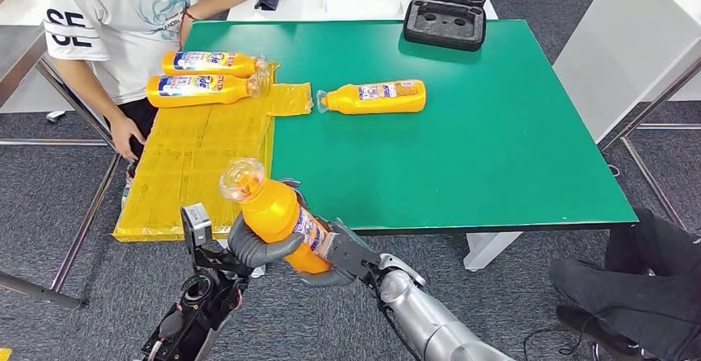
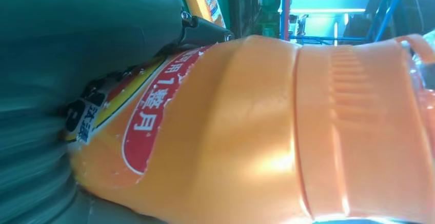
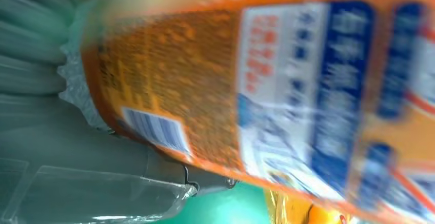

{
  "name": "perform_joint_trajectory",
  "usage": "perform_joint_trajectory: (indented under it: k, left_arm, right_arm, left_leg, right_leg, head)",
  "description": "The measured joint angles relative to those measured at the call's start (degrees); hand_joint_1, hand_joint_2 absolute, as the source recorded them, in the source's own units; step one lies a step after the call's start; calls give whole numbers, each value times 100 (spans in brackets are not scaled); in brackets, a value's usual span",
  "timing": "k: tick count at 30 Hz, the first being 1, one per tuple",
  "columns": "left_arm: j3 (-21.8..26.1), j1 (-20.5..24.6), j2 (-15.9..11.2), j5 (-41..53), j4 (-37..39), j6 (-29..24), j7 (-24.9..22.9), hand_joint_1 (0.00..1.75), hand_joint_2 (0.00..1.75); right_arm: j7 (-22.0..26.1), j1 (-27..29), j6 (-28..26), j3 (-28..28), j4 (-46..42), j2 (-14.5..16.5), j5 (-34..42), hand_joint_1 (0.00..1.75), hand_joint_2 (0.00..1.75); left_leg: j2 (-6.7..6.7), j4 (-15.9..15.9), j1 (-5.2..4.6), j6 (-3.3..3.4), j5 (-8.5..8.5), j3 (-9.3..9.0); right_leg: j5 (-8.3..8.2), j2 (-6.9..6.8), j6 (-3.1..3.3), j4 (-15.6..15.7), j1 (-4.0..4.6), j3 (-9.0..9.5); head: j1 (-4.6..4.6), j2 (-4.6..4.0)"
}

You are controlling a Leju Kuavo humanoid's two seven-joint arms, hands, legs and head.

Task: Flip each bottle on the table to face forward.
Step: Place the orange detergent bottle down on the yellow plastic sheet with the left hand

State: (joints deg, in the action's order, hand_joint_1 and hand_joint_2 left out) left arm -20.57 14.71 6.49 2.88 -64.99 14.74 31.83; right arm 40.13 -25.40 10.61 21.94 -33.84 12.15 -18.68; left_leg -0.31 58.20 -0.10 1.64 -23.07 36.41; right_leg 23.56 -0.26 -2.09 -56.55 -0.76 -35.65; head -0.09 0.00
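Note:
An orange bottle [image 1: 274, 209] with a clear cap hangs tilted above the table's front edge, cap pointing up and away from me. My left hand [image 1: 258, 249] wraps its middle from the left, and my right hand [image 1: 340, 255] releases its base from the right. The left wrist view shows its orange shoulder and red label [image 2: 256, 131] close up; the right wrist view shows its barcode and blue-and-white label [image 3: 287, 90]. Two more orange bottles [image 1: 211, 63] [image 1: 201, 89] lie on a yellow mat [image 1: 198, 163]. A third [image 1: 376, 97] lies on the green table [image 1: 496, 146].
A person in a white T-shirt [image 1: 124, 22] sits at the far left corner, one hand [image 1: 126, 138] by the mat's edge. An open black case [image 1: 446, 10] stands at the back. Dark-trousered legs [image 1: 636, 278] are at the lower right.

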Motion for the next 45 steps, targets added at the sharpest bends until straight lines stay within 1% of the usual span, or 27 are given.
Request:
perform_joint_trajectory:
  k: [5, 10, 23, 28, 30, 32, 34, 36, 38, 39, 41, 45]
  left_arm:
    - [27, -11, -2, -65, -63, -79, -55, 175, 175]
    - [79, -12, -5, -84, -132, -110, -92, 175, 175]
    - [101, -41, -9, -86, -168, -135, -113, 175, 175]
    - [262, -51, -14, -172, -239, -273, -179, 175, 175]
    - [357, -41, -25, -157, -275, -454, -189, 175, 175]
    - [512, 1, -50, -21, -320, -897, -162, 175, 175]
    - [745, 93, -103, 320, -363, -1641, -116, 175, 175]
    - [1055, 262, -203, 809, -359, -2534, -75, 175, 175]
    - [1400, 532, -358, 1219, -250, -3199, -25, 175, 175]
    - [1562, 685, -444, 1381, -162, -3403, 4, 175, 175]
    - [1806, 954, -565, 1681, 13, -3642, 41, 175, 175]
    - [1999, 1279, -669, 2149, 300, -4034, -9, 175, 175]
  right_arm:
    - [0, 125, -19, -1, -420, -6, 301, 0, 0]
    - [1, 178, -21, 2, -710, -26, 343, 0, 0]
    - [0, 198, -67, 0, -894, -55, 349, 0, 0]
    - [0, 210, -164, -1, -966, -85, 407, 0, 0]
    - [1, 237, -174, -4, -1046, -116, 431, 0, 0]
    - [1, 288, -171, -13, -1174, -160, 447, 0, 87]
    - [1, 362, -137, -33, -1344, -208, 516, 0, 175]
    - [1, 458, -98, -82, -1588, -250, 719, 0, 175]
    - [2, 575, -100, -185, -1914, -288, 991, 0, 175]
    - [2, 642, -110, -255, -2091, -304, 1118, 0, 175]
    - [4, 785, -128, -399, -2433, -327, 1287, 0, 175]
    - [7, 1042, -139, -616, -2981, -348, 1397, 0, 175]
  left_leg:
    - [-1, 0, 0, 0, 0, 1]
    - [-2, 0, 0, 0, 0, 1]
    - [-1, 0, 0, 0, 0, 1]
    - [-1, 0, 0, 0, 0, 1]
    - [-1, 0, 0, 0, 0, 1]
    - [0, 0, 0, 0, 1, 0]
    - [0, 0, 1, -1, 1, 0]
    - [1, 0, 3, -1, 2, 0]
    - [1, 0, 8, -2, 4, 0]
    - [1, 0, 11, -2, 5, 0]
    - [-3, 0, 13, -4, 6, 0]
    - [-3, 0, 12, -5, 7, 3]
  right_leg:
    - [0, 0, 0, 0, 0, 0]
    - [0, -1, 0, 0, 0, 0]
    - [0, 0, 0, 0, 0, 0]
    - [0, -1, 0, 0, 0, 0]
    - [0, 0, 0, 0, 0, 0]
    - [-1, 0, 0, 0, 0, 0]
    - [-1, 0, 0, -1, 1, 0]
    - [-1, 0, 0, -1, 4, -2]
    - [-2, 0, 1, -1, 8, -3]
    - [-2, 0, 1, -1, 10, -3]
    - [-2, -1, 1, -2, 12, -2]
    - [-2, 0, 1, -2, 10, -2]
  head:
    - [0, 0]
    - [-1, 0]
    - [0, 0]
    - [0, 0]
    - [0, 0]
    - [1, 0]
    - [1, 0]
    - [0, 0]
    - [0, 0]
    - [0, 0]
    - [0, 0]
    - [1, 0]
